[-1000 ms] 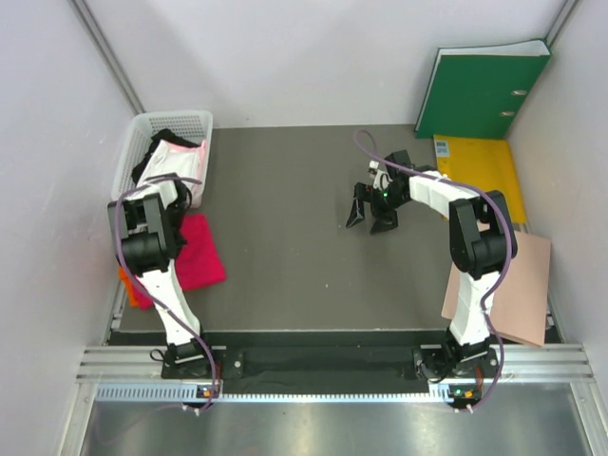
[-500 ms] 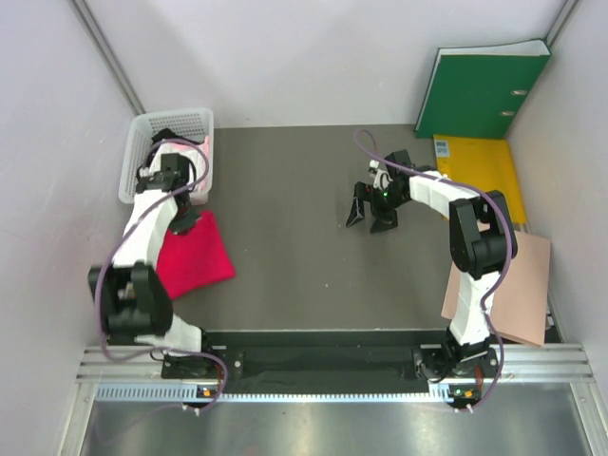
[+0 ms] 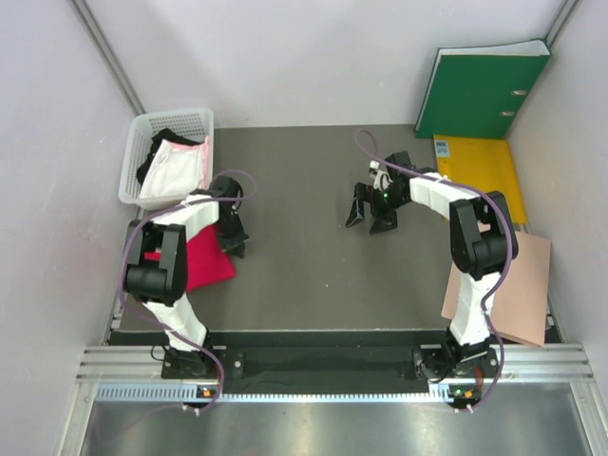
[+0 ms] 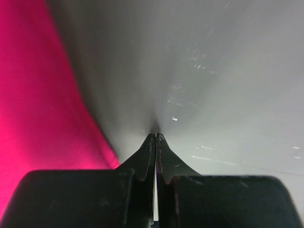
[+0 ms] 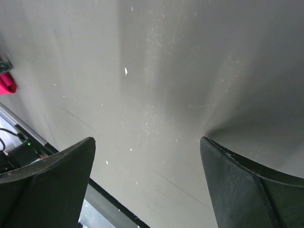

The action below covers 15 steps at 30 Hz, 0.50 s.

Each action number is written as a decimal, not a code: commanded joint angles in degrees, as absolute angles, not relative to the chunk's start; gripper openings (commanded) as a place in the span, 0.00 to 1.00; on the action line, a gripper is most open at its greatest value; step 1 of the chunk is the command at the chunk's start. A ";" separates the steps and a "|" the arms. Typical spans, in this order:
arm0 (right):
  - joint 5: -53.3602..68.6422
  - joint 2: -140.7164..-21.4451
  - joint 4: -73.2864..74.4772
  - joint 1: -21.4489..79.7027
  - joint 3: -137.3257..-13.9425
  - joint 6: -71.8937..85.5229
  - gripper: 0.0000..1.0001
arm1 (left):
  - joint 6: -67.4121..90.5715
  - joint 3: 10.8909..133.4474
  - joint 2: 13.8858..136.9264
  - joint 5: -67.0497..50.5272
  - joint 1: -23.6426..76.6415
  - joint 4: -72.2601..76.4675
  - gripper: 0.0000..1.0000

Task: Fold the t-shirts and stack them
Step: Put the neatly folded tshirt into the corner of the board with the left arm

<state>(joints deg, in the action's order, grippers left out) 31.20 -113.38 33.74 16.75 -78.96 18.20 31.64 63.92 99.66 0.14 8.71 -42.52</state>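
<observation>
Left wrist: fingers (image 4: pixel 148 154) pressed together (beside magenta t-shirt (image 4: pixel 38 95)).

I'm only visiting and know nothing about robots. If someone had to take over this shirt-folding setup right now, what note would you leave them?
Left tool: shut, holding nothing, tips down at the table right beside the edge of the red shirt.
Right tool: open, empty, over bare table.
Shirts: the red one lies at the table's left side, partly under the left arm. A whitish-pink one and a black one sit in the white basket.
Done: the red shirt is folded and lies on an orange one.
Left: empty the basket, fold each shirt, stack them.
</observation>
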 commanded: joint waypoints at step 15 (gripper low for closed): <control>32.69 -109.16 31.29 14.94 -78.40 18.28 0.91 | 37.08 59.94 99.14 16.59 8.70 -57.99 0.00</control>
<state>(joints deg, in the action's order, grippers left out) 31.38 -111.79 33.39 15.79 -77.21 18.20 34.68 62.50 100.47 6.02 9.26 -46.78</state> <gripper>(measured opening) 0.910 0.009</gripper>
